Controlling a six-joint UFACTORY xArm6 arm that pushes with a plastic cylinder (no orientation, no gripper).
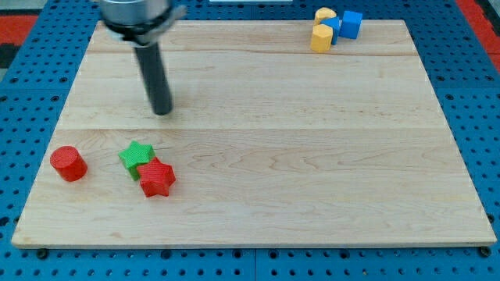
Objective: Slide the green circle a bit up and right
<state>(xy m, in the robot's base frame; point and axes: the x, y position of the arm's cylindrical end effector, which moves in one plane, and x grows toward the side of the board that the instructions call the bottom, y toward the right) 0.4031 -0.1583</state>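
Near the surface's [258, 179] left edge: green block [134, 156], with a red star [157, 178] touching its lower right.
Open wood spreads up-right of the green block toward distant yellow blocks [322, 35] and blue blocks [349, 23]. A red cylinder [69, 163] sits to its left. My tip [162, 112], a bare rod holding nothing, stands above it, apart.

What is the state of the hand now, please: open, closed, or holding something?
No hand: the arm ends in a rod. My tip holds nothing and touches no block; it stands apart, toward the view's top from the green star.
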